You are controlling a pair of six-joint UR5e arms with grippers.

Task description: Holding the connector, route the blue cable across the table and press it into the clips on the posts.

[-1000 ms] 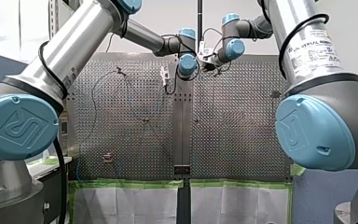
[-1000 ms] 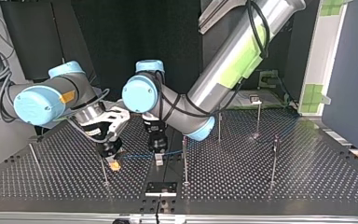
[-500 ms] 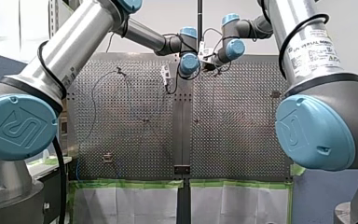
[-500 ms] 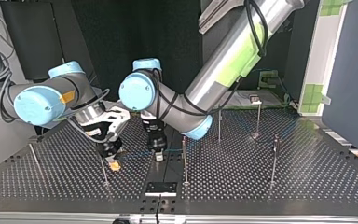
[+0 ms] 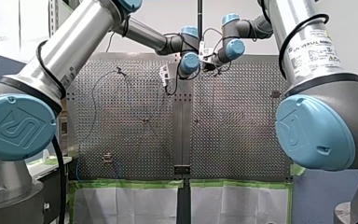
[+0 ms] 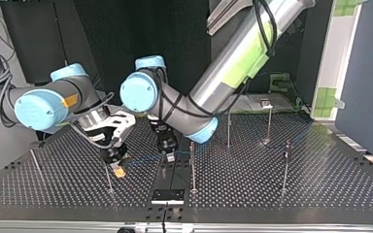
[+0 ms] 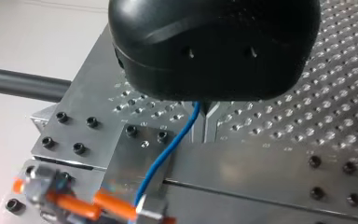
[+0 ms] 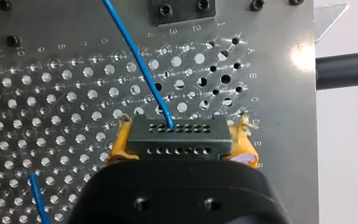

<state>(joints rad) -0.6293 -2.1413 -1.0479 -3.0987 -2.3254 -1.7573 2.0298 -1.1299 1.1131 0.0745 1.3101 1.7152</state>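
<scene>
My right gripper (image 8: 182,148) pinched the connector (image 8: 179,133) between its yellow pads (image 8: 119,147), I judged to anchor that end. The blue cable (image 8: 140,60) left it toward eleven o'clock, over the counter (image 8: 51,93). At the right gripper's three o'clock in the top view, my left gripper (image 6: 169,153) looked pressed together on the cable, low beside a post (image 6: 192,165), probably to steer it toward a clip.

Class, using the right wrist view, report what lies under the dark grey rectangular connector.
The perforated metal table shows around the dark grey rectangular connector; the patch directly beneath is hidden by it and my right gripper.
</scene>
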